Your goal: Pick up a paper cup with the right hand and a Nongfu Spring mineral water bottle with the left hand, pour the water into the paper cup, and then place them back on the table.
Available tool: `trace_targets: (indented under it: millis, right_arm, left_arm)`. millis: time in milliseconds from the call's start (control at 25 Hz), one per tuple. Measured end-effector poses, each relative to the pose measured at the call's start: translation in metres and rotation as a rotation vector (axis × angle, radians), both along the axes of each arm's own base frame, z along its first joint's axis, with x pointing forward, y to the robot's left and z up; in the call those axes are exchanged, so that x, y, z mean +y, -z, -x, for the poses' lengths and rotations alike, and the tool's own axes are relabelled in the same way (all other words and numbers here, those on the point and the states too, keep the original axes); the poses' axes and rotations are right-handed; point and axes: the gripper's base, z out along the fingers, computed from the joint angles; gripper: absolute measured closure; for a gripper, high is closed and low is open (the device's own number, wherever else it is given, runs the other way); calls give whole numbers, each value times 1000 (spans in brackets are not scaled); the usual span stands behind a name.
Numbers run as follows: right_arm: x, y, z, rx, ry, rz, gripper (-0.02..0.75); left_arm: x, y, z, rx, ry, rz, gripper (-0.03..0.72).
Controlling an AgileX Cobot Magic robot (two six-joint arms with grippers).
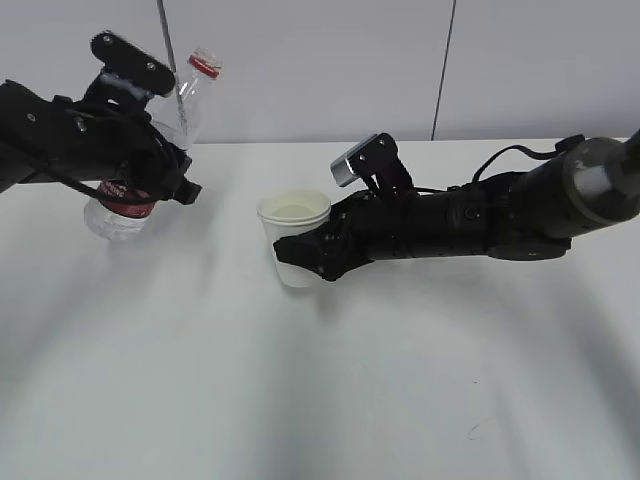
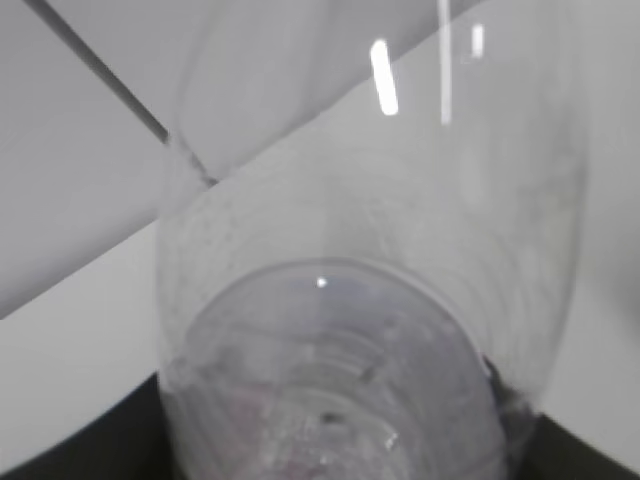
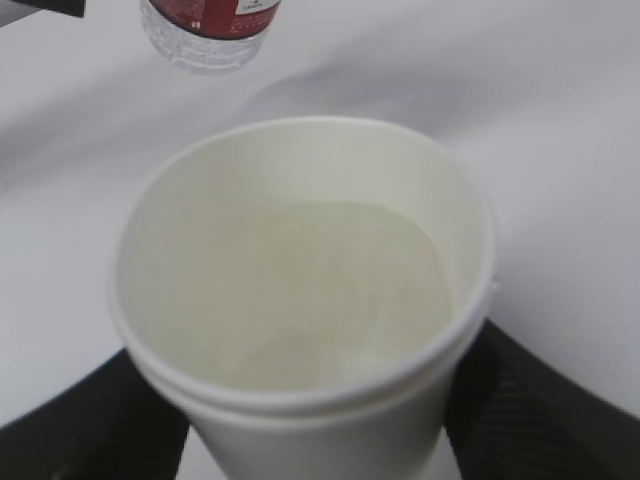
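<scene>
My left gripper (image 1: 150, 188) is shut on the clear Nongfu Spring bottle (image 1: 185, 100) and holds it in the air at the left. The bottle leans with its red neck ring up and to the right, its red label by the jaws. In the left wrist view the bottle (image 2: 370, 250) fills the frame between dark fingers (image 2: 60, 455). My right gripper (image 1: 300, 258) is shut on the white paper cup (image 1: 294, 215) at the table's middle. The cup is upright. The right wrist view shows the cup (image 3: 300, 280) with liquid inside, fingers (image 3: 545, 400) on both sides, and the bottle's base (image 3: 208, 35) beyond.
The white table (image 1: 320, 400) stretches around both arms, with a small dark scuff mark (image 1: 480, 428) at the front right. A pale wall with thin vertical seams stands behind the table's far edge.
</scene>
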Motion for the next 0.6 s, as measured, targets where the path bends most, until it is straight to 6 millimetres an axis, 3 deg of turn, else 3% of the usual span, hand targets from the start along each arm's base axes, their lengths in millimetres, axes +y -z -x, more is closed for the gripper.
trace_targets:
  millis: [600]
  right_arm:
    - [-5, -4, -10, -8, 134, -50, 214]
  left_arm:
    - [7, -5, -4, -27, -222, 244, 302]
